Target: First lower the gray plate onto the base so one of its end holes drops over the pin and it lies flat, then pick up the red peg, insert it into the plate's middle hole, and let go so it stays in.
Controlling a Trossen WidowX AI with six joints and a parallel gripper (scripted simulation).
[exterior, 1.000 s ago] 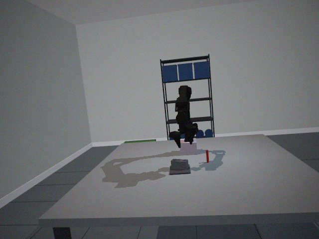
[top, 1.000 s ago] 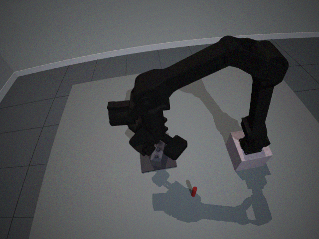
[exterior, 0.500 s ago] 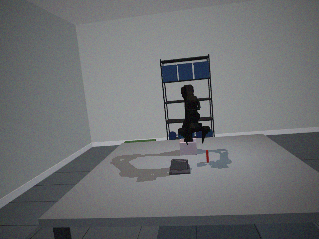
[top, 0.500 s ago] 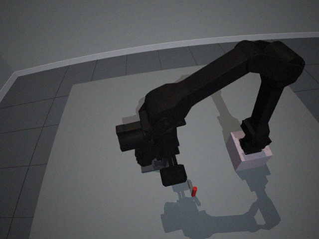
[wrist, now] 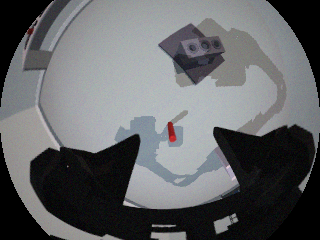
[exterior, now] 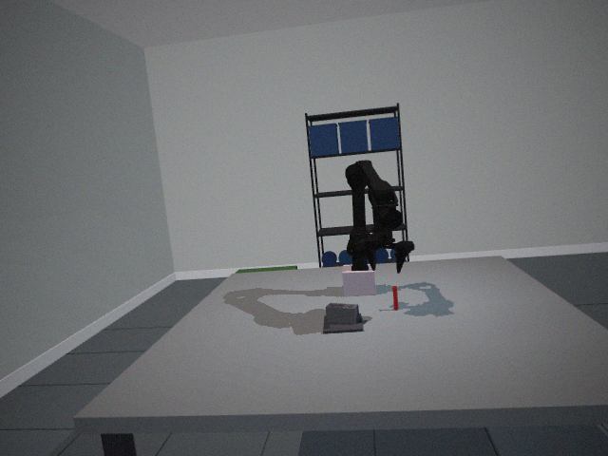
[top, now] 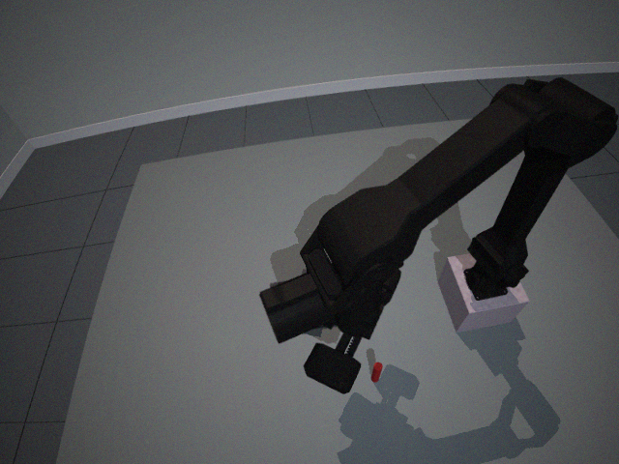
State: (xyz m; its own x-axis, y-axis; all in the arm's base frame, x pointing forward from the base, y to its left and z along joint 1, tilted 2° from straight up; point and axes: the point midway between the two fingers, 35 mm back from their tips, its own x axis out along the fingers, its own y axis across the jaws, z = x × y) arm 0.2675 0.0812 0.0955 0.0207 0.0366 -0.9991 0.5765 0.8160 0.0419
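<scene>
The desk (top: 199,240) (exterior: 294,377) (wrist: 100,75) is the largest thing here, and the single black arm (top: 464,155) (exterior: 358,206) reaches out over it from a pale pink block (top: 492,317) (exterior: 358,283). With only this arm at work, no choice of nearer hand arises.

Next in size is the base (exterior: 343,329) (wrist: 172,44), a dark square slab with the gray plate (exterior: 342,313) (wrist: 188,49) on it. The plate's three holes face up in the wrist view; whether it lies fully flat over the pin cannot be told.

The fingers (top: 344,363) (exterior: 385,260) stand wide apart, with nothing between them, above the desk.

Smallest is the red peg (top: 376,371) (exterior: 395,298) (wrist: 171,132), upright on the desk, well apart from the plate. In the wrist view it shows between the two fingertips across the image, slightly left of midway, its long axis running up from the desk. The exterior view sets it lower than the fingers. The coming move, I judge, is a descent around it, centred so that neither finger knocks it over.
</scene>
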